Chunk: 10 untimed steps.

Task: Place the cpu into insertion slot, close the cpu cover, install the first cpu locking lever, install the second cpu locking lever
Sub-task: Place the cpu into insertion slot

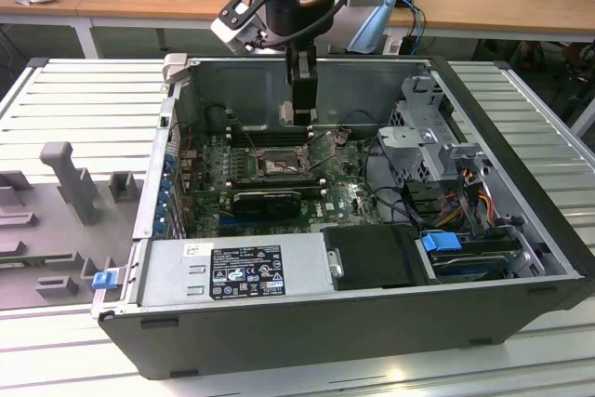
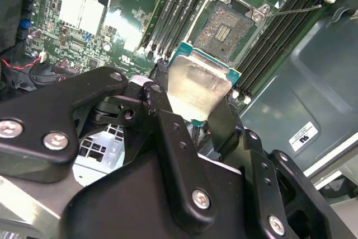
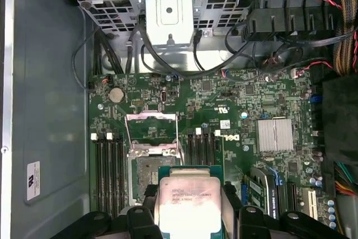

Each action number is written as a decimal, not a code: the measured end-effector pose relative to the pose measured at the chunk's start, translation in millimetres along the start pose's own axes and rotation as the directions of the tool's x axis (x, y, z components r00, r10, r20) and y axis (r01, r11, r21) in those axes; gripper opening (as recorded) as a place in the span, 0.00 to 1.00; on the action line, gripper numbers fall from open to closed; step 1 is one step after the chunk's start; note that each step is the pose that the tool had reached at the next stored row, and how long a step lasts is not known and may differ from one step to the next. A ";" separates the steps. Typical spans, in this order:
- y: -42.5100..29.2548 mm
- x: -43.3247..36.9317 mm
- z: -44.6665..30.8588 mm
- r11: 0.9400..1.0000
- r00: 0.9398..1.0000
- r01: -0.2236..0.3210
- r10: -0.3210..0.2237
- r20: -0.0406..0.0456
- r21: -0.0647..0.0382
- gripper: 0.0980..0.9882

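Silvery, my one cpu (image 3: pixel 187 202) sits pinched in the jaws, above the one bare insertion slot (image 3: pixel 146 174). One cpu cover (image 3: pixel 151 125) stands swung open at that slot's edge.

the cpu (image 2: pixel 198 79) has a pale silvery metal face, brushed and only softly shiny, with a green edge. my tool (image 2: pixel 194 98) is black and matt, it looks like plastic or coated metal, with bright steel screw heads (image 2: pixel 200 197). the insertion slot (image 2: pixel 226 26) has a dull metal rim and a grainy brownish-gold field. the cpu cover (image 3: pixel 151 116) is thin bare metal. the board (image 3: pixel 224 90) is green and slightly glossy. the case (image 1: pixel 279 332) is dark grey matt metal, and the table (image 1: pixel 84 90) is ribbed pale metal.
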<state>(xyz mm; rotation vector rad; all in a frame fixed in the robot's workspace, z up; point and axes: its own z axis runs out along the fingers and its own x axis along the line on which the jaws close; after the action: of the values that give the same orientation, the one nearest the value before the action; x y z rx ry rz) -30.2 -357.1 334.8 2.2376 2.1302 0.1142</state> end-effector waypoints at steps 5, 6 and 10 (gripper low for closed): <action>-0.2 0.0 2.0 1.000 1.000 0.000 0.000 0.000 0.000 0.48; -0.2 -0.1 2.3 1.000 1.000 0.000 0.000 0.000 0.000 0.48; -0.4 -0.1 4.3 1.000 1.000 0.000 0.000 0.000 0.000 0.48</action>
<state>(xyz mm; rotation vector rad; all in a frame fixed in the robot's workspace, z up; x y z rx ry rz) -30.2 -357.1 330.4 2.2376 2.1302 0.1141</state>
